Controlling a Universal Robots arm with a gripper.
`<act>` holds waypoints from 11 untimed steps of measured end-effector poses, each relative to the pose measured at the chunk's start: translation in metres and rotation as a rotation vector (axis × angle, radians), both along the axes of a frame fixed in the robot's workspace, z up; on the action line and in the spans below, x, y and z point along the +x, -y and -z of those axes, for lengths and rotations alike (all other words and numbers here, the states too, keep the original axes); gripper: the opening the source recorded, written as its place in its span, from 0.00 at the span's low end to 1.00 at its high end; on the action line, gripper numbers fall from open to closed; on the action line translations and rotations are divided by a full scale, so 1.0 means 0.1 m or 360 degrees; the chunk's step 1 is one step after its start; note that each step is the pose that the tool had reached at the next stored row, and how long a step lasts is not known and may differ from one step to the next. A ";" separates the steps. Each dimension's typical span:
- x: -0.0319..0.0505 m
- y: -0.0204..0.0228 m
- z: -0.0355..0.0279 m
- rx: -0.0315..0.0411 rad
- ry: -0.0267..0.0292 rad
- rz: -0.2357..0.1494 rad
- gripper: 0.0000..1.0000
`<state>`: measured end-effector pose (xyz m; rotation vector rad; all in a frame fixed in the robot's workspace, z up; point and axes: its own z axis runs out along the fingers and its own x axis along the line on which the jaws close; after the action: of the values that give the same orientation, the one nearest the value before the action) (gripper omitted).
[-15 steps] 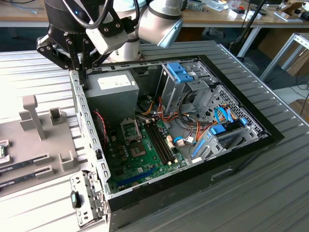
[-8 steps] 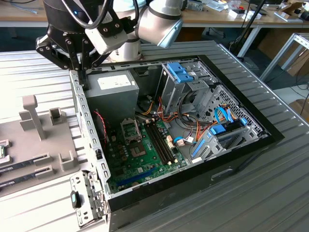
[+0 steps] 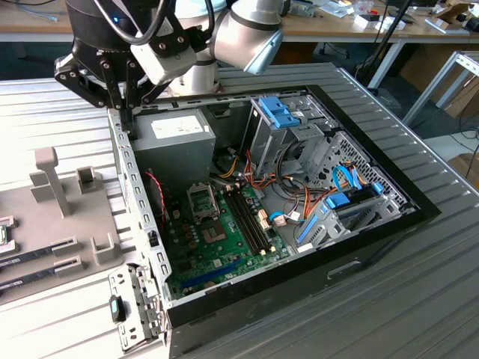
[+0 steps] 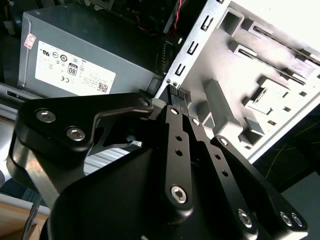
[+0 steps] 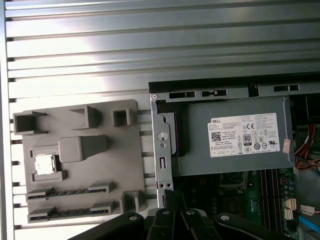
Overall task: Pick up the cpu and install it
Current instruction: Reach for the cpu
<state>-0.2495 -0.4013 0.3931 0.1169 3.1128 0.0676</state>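
Observation:
The cpu (image 5: 44, 164), a small silvery square, lies in a recess of the grey fixture plate (image 5: 100, 120) beside the computer case; in the exterior view it sits at the very left edge as a sliver, the cpu (image 3: 3, 232). My gripper (image 3: 126, 123) hangs over the case's left wall, between the fixture and the power supply. Its fingers (image 4: 176, 107) are pressed together with nothing between them, so it is shut, and its tips show as the gripper (image 5: 170, 197) in the first wrist view. The empty cpu socket (image 3: 202, 200) lies on the green motherboard (image 3: 224, 247).
The open case (image 3: 359, 254) holds a grey power supply (image 3: 176, 134), drive cages with blue clips (image 3: 281, 112) and bundled cables (image 3: 299, 202). Two memory sticks (image 3: 37, 258) lie on the fixture near upright posts (image 3: 49, 176). Ribbed metal table (image 5: 150, 45) surrounds it.

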 end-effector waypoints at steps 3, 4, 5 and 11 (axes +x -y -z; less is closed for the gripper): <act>-0.008 0.000 0.000 0.0000 0.00000 0.0000 0.11; -0.009 0.000 0.000 0.0000 0.00000 0.0000 0.11; -0.020 0.000 0.000 0.0000 0.00001 0.0000 0.11; -0.036 0.000 0.000 0.0000 -0.00002 0.0000 0.11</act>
<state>-0.2531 -0.4013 0.3932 0.1170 3.1128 0.0676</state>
